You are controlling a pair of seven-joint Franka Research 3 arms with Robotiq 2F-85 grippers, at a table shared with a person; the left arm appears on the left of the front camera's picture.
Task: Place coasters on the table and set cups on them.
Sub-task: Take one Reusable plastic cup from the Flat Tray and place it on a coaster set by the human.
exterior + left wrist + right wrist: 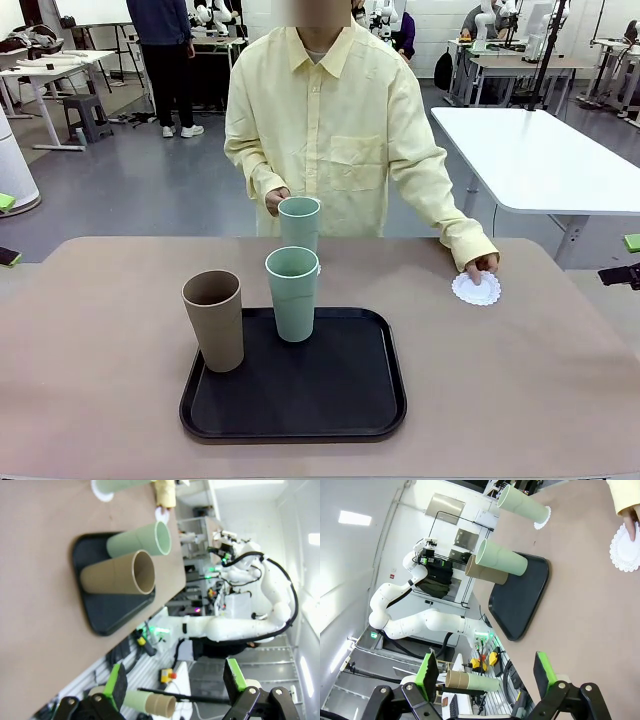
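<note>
Coaster [476,290] round, lacy-edged; tan cup [214,322] tapered, matte.

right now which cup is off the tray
The far mint green cup, at the person's hand, standing on a coaster; the other mint cup and tan cup stand on the black tray.

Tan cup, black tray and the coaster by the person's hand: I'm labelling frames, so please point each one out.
tan cup [214,330]: front view, middle of its outer wall.
black tray [345,390]: front view, bare floor near its right side.
coaster [477,292]: front view, centre of the white disc.
</note>
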